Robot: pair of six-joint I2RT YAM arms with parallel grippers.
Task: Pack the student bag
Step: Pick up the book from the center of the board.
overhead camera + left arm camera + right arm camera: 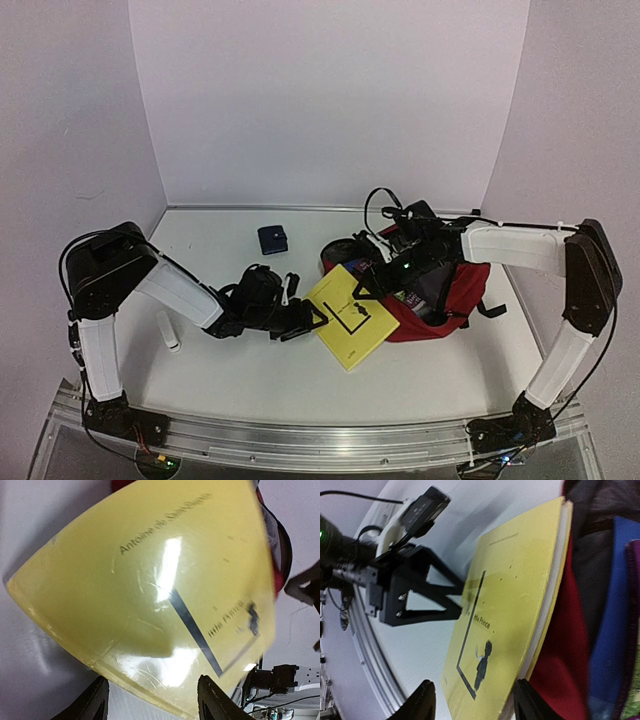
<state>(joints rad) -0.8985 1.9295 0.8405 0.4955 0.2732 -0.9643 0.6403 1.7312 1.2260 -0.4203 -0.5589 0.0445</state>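
Red student bag (455,292) under right end effector (392,275), yellow book (350,315) alongside

Lab: white-walled robot booth (330,100), aluminium rail (320,435).

Small dark wallet (272,239) far back; white tube (170,331), perhaps a marker, left.

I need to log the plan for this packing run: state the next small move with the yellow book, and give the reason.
Probably the left gripper should push the yellow book a little further right, into the student bag. Its jaws are part open at the book's left edge, and only the book's right edge meets the bag's opening, beside the right gripper. Most of the book is outside.
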